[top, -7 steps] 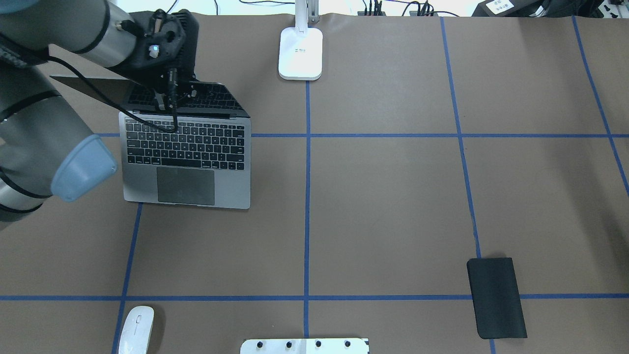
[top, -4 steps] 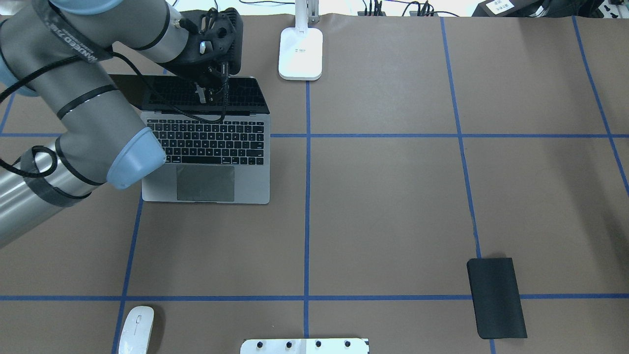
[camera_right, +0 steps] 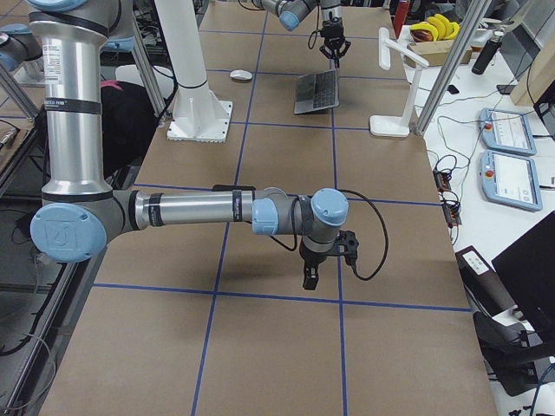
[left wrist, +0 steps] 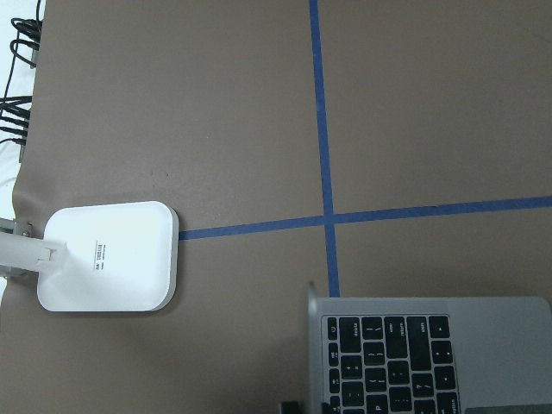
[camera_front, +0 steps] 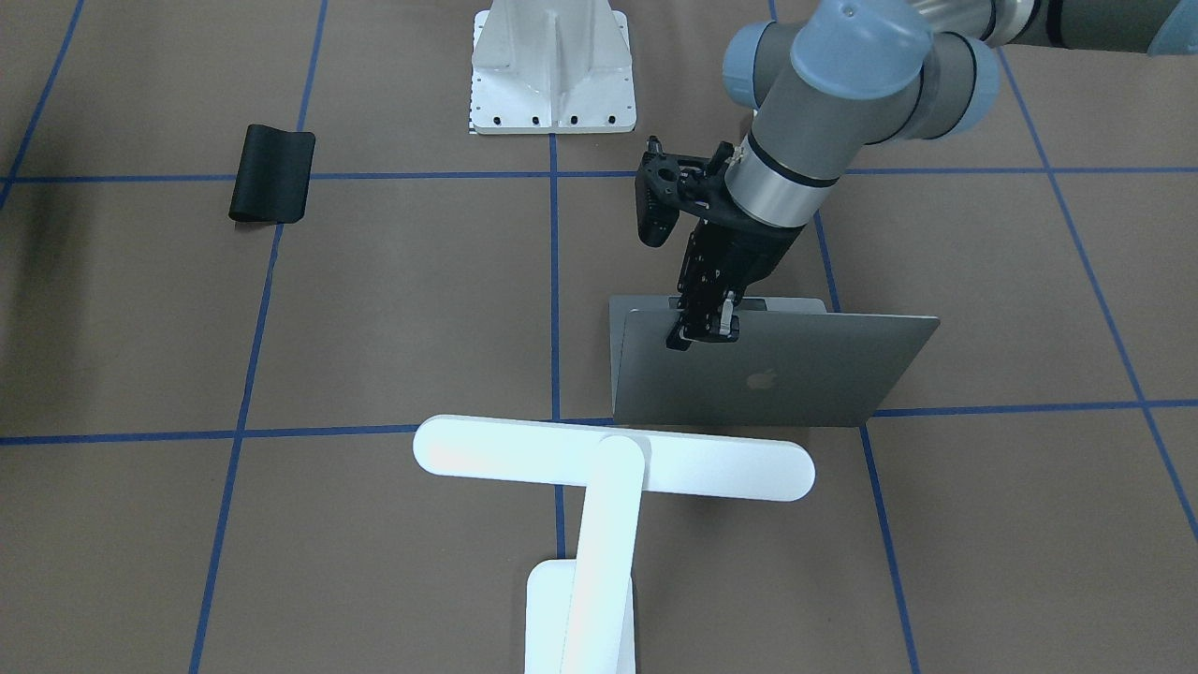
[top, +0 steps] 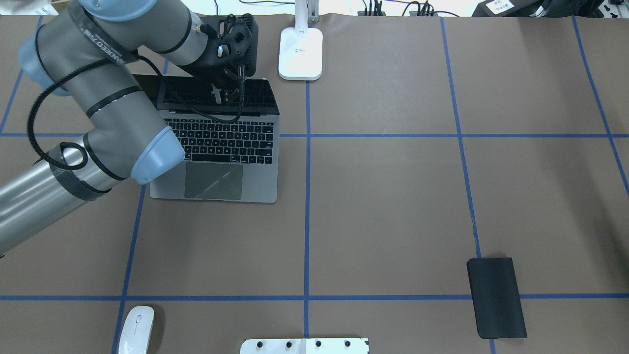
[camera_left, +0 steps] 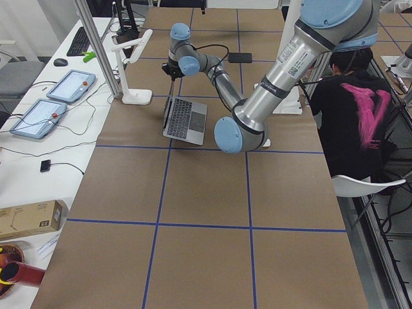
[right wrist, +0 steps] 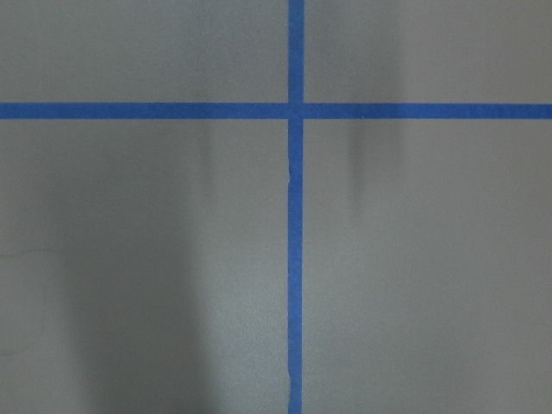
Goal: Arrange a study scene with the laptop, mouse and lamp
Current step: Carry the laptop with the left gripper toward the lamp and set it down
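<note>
The grey laptop (top: pixel 255 167) stands open at the table's far left, its lid (camera_front: pixel 777 374) upright with the logo facing away from the robot. My left gripper (top: pixel 228 95) is shut on the lid's top edge (camera_front: pixel 704 329). The white lamp (camera_front: pixel 613 459) stands just right of the laptop, base (top: pixel 300 53) at the far edge; the left wrist view shows that base (left wrist: pixel 108 256) beside the laptop's corner (left wrist: pixel 414 354). The white mouse (top: pixel 136 329) lies at the near left edge. My right gripper (camera_right: pixel 310 279) hangs over bare table; whether it is open or shut I cannot tell.
A black mouse pad (top: pixel 496 297) lies near right. The white bolted pedestal (top: pixel 304 345) sits at the near edge, centre. Blue tape lines (right wrist: pixel 296 216) cross the brown table. A person (camera_left: pixel 360 109) sits beside the table, and pendants (camera_left: pixel 48 103) lie past its far edge.
My left gripper has dragged the laptop to the right by its lid, closer to the lamp base. Mouse, lamp and pad have stayed put.
</note>
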You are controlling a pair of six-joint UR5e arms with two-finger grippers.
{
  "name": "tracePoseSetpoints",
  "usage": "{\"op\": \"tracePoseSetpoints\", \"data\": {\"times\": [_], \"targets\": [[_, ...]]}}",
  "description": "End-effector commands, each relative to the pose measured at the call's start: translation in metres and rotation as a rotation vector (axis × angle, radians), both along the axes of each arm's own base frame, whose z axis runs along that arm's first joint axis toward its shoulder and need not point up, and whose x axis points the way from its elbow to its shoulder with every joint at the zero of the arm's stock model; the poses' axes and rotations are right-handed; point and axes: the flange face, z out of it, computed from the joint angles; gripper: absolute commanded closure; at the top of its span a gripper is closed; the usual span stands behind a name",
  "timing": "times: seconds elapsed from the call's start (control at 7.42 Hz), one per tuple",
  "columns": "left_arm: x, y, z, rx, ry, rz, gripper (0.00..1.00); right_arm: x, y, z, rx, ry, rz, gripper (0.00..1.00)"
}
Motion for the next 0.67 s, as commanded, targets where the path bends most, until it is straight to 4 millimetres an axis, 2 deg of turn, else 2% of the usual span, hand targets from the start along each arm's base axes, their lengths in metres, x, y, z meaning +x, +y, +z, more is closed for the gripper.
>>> {"op": "tracePoseSetpoints", "data": {"times": [0.0,0.4,0.54], "targets": [[0.02,0.003,0.008,-0.017,0.022,0.009,1.0,0.003,0.009,-0.028,0.019,-0.014,0.041,0.0],[0.018,0.005,-0.001,-0.005,0.035,0.007,1.0,0.003,0.013,-0.021,0.01,-0.009,0.039,0.0],[0.021,0.002,-0.017,-0.001,0.042,0.006,1.0,0.004,0.013,-0.02,0.007,-0.007,0.039,0.0]]}}
